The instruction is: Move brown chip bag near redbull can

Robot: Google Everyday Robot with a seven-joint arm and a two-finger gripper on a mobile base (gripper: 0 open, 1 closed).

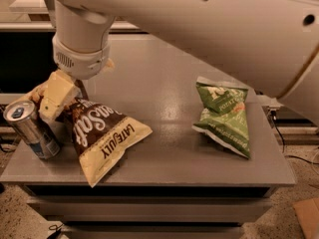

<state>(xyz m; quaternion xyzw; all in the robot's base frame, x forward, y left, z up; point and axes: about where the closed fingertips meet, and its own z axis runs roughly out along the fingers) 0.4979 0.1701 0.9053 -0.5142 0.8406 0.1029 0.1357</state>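
The pincer (56, 99) is open at the brown chip bag (102, 138), beside the redbull can (31, 129).

I see a grey table (169, 148) carrying three things. At its left edge stands the redbull can (31, 129), with the brown chip bag (102, 138) just beside it. The green chip bag (224, 118) lies well apart on the right. My gripper (57, 98) sits over the brown bag's upper end.

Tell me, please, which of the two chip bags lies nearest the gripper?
The brown chip bag, beside the redbull can; the gripper is at its upper-left end. The green chip bag lies apart, well off to the right.
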